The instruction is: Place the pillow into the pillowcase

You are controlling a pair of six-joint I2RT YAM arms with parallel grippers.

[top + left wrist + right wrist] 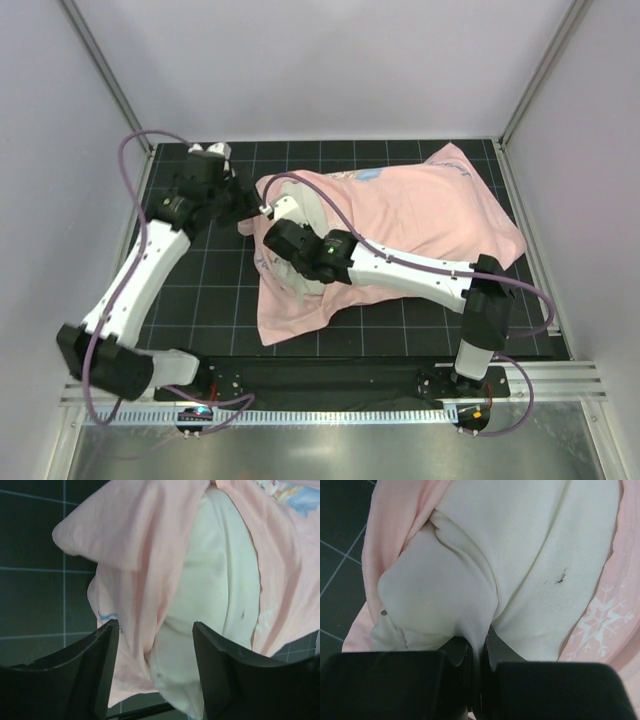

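Observation:
The pink pillowcase point(420, 215) lies across the black mat, its open end toward the left. The white pillow point(308, 212) sits mostly inside it, with its left end sticking out of the opening. My right gripper point(272, 240) is shut on a pinched fold of the pillow point(520, 545), and a snowflake-printed part of the pillowcase point(605, 615) shows to the right. My left gripper point(248, 208) is open at the opening's far-left edge. In the left wrist view, the pillowcase hem point(145, 545) and the pillow point(210, 580) lie between its fingers point(100, 670), which do not close on either.
The black gridded mat point(200, 290) covers the table. White walls with metal corner posts point(100, 70) stand on the left, back and right. An aluminium rail point(330, 385) with the arm bases runs along the near edge. The right arm reaches over the pillowcase.

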